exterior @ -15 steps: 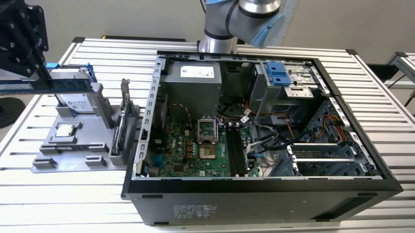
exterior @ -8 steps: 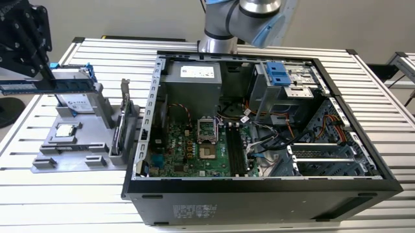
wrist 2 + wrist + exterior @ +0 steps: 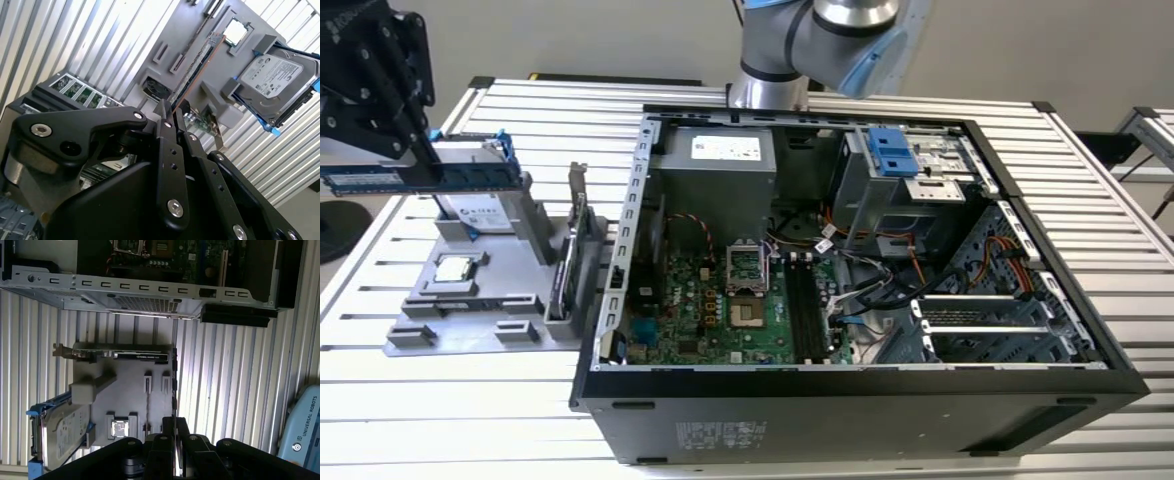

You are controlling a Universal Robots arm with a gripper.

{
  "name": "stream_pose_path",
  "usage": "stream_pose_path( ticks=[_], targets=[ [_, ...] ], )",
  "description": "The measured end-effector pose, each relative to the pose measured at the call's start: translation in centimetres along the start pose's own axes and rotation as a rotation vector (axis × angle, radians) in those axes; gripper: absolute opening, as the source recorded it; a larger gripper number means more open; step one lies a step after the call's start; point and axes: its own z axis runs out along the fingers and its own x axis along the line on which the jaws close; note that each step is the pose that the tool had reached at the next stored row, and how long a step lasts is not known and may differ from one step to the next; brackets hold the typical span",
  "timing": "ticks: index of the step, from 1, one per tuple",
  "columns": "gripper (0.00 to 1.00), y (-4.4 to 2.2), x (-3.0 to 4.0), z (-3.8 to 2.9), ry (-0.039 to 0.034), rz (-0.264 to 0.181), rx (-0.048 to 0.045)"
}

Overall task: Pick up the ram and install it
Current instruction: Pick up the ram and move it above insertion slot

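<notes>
End effector [image 3: 169, 107] clamped on ram [image 3: 197, 65], by grey fixture [image 3: 467, 320], nr PC case [image 3: 854, 410].

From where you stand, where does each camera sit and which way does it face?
Exterior view: off the arm, raised, looking down into the open computer case on the table; the arm and the gripper holding the ram show.
Second wrist view: rides at the wrist, looking along the gripper and the ram toward the tray and hard drive.
First wrist view: rides at the wrist, looking past the gripper at the tray, the case beyond.
Shared: all three show the gripper, ram and hard drive.
</notes>
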Motion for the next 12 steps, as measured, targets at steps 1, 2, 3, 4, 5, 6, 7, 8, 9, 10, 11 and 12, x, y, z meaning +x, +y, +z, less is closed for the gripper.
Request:
stream_pose_path(
  ticks=[1,2,3,4,5,6,7,8,9,10,11,12],
  targets=[
    [0.0,0.06,0.0,0.0,0.0,0.0,0.0001],
    [0.0,0.13,-0.01,0.0,0.0,0.0,0.0001],
    [0.0,0.19,-0.01,0.0,0.0,0.0,0.0001],
    [0.0,0.25,-0.02,0.0,0.0,0.0,0.0001],
    [0.0,0.31,-0.02,-0.01,0.0,0.0,0.0002],
    [0.0,0.37,-0.02,-0.01,0.0,0.0,0.0002],
    [0.0,0.44,-0.03,-0.01,0.0,0.0,0.0004],
    [0.0,0.51,-0.03,-0.01,0.0,0.0,0.0004],
    [0.0,0.57,-0.03,-0.02,-0.0001,0.0,0.0005],
    [0.0,0.63,-0.04,-0.01,0.0,0.0,0.0005],
    [0.0,0.69,-0.04,-0.02,0.0,0.0,0.0005],
    [0.0,0.76,-0.04,-0.02,0.0,0.0,0.0006]
  ],
)
